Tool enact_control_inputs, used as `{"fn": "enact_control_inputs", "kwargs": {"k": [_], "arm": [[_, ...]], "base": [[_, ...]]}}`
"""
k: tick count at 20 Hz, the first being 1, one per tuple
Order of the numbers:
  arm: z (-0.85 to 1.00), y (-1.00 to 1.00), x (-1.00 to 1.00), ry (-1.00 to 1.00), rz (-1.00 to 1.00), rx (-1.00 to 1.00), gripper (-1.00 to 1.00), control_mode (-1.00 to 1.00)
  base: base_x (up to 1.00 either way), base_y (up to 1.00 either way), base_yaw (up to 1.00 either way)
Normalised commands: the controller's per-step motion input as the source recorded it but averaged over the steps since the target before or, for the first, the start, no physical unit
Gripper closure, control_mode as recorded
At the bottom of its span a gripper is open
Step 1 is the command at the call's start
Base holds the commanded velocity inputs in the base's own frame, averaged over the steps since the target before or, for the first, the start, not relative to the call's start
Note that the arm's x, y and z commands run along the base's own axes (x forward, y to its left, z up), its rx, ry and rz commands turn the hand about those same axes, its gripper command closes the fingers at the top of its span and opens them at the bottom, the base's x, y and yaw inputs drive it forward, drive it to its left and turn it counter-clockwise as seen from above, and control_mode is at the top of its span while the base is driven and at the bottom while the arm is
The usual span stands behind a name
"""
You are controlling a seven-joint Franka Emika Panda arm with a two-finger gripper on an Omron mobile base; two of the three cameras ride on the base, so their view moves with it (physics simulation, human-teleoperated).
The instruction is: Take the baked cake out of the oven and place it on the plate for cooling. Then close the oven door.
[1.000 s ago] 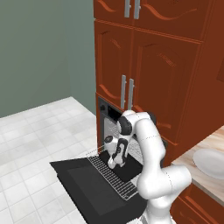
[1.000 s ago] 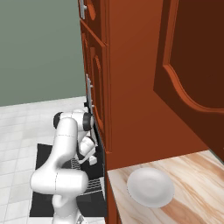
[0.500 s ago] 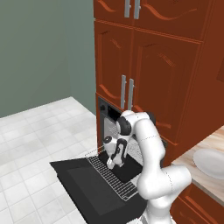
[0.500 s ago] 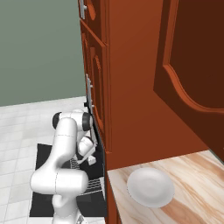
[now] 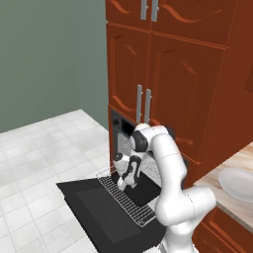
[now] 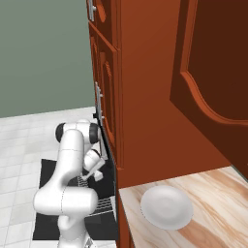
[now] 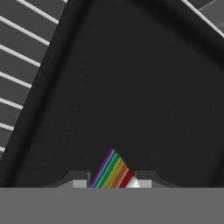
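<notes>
Hovering low over the black tray (image 7: 131, 87), gripper (image 7: 112, 183) tips flanking the baked cake (image 7: 113, 171), grip state unclear

plate (image 6: 166, 207): white, bare, lying on the wooden table (image 6: 218, 213) at near right
oven door (image 6: 48, 203): folded down flat at left
arm (image 6: 70, 164): bends down over the wire rack (image 6: 99, 206)
cabinets (image 6: 145, 97): red-brown, centre

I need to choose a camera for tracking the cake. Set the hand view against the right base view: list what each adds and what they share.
The hand view adds the cake, a rainbow-striped wedge seen close up against the black tray. The right base view adds the white plate on the wooden counter, the red-brown cabinets and the robot arm. Both share the wire rack.
</notes>
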Motion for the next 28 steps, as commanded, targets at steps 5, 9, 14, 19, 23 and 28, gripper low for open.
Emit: {"fn": "enact_control_inputs", "kwargs": {"k": [5, 9, 14, 19, 23, 28], "arm": [[0.24, 0.04, -0.03, 0.00, 0.00, 0.00, 1.00, -1.00], [0.21, 0.06, -0.18, 0.00, 0.00, 0.00, 1.00, -1.00], [0.25, 0.05, -0.18, 0.00, 0.00, 0.00, 1.00, -1.00], [0.24, 0.03, -0.26, 0.00, -0.01, 0.00, 1.00, -1.00], [0.31, 0.01, -0.19, 0.00, -0.04, 0.00, 1.00, -1.00], [0.36, 0.00, -0.17, 0.00, -0.08, 0.00, 1.00, -1.00]], "base": [[0.00, 0.00, 0.00], [0.00, 0.00, 0.00], [0.00, 0.00, 0.00], [0.00, 0.00, 0.00], [0.00, 0.00, 0.00], [0.00, 0.00, 0.00]]}}
